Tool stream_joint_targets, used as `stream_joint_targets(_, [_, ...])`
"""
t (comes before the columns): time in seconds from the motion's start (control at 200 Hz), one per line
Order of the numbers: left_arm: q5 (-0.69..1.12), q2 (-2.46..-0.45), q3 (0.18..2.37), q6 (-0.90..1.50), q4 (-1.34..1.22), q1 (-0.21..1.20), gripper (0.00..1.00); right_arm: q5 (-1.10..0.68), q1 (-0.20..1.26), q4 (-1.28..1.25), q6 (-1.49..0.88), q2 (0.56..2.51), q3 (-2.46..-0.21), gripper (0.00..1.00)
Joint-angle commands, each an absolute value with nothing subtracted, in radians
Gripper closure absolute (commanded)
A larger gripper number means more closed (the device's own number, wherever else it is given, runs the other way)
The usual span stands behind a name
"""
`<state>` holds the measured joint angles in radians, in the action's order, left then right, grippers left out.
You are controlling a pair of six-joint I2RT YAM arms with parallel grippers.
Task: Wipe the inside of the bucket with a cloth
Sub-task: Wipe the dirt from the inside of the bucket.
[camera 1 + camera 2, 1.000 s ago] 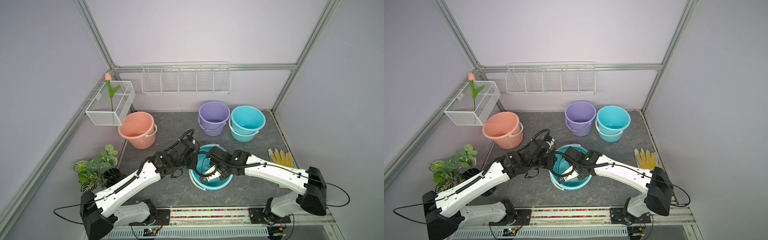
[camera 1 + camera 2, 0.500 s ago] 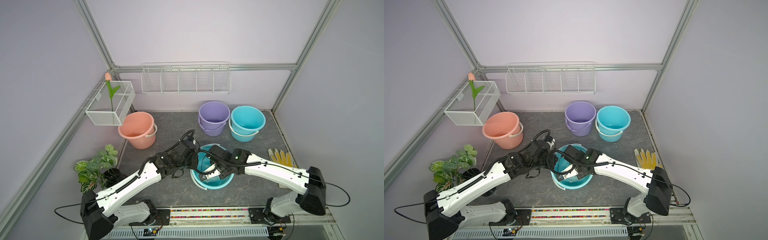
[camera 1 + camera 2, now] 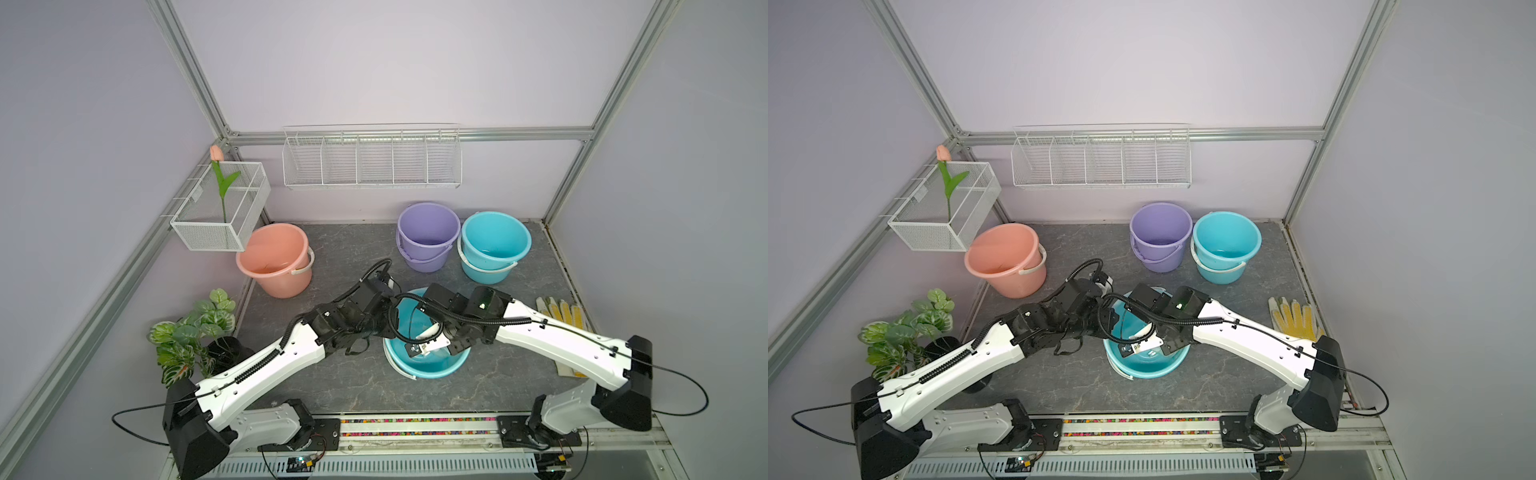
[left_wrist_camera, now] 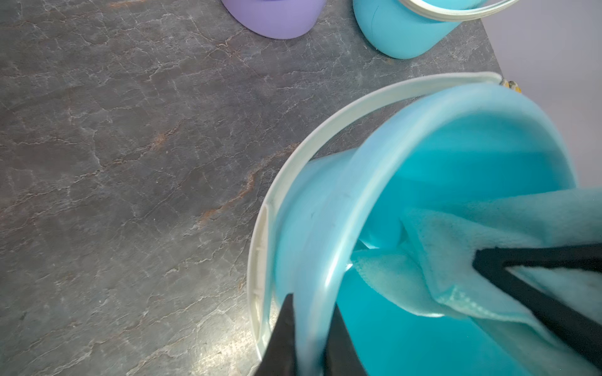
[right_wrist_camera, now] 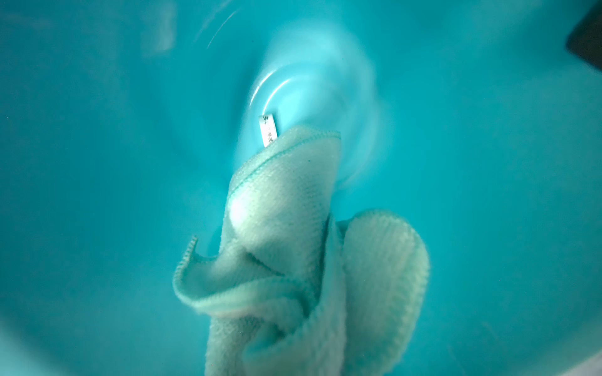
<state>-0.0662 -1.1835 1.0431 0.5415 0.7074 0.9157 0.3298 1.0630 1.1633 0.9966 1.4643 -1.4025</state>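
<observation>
The teal bucket [image 3: 432, 368] [image 3: 1148, 368] stands at the front middle of the table, its white handle [image 4: 260, 247] hanging down outside the wall. My left gripper [image 4: 311, 341] is shut on the bucket's near-left rim [image 4: 329, 270], with one finger outside the wall and one inside. My right gripper [image 4: 485, 262] reaches down into the bucket, shut on the pale mint-green cloth [image 4: 456, 260]. The cloth [image 5: 293, 228] hangs toward the bucket's floor with its white tag [image 5: 267, 130] showing, and it hides the fingers in the right wrist view.
A purple bucket [image 3: 428, 232] and a second teal bucket [image 3: 494, 245] stand at the back, a pink bucket [image 3: 274, 257] at the back left. A yellow-and-white glove [image 3: 557, 311] lies at the right edge. A potted plant [image 3: 191, 336] stands at the left, with wire baskets [image 3: 220, 208] on the walls.
My right gripper has risen slightly inside the bucket, taking the cloth with it. The left gripper has stayed on the rim.
</observation>
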Motion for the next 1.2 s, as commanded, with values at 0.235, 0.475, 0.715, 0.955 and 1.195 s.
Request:
stream_joint_targets(0.235, [-0.025,-1.178,1.039,0.544,0.685,0.917,1.00,0.348,1.053,1.239,0.984,1.479,-1.405,0.93])
stream_joint_targets(0.475, [0.012,-1.162,1.022,0.579,0.678,0.917,1.00,0.277,1.053,1.115,1.046,1.574,-1.358,0.93])
stream_joint_targets(0.715, [0.000,-1.129,0.988,0.587,0.667,0.916,1.00,0.191,1.033,1.020,1.054,1.687,-1.296,0.93])
stream_joint_targets(0.955, [-0.006,-1.121,0.971,0.595,0.666,0.915,1.00,0.110,1.016,0.847,1.037,1.772,-1.189,0.93])
stream_joint_targets(1.195, [-0.016,-1.116,0.966,0.601,0.663,0.914,1.00,0.017,0.981,0.775,1.004,1.825,-1.143,0.93])
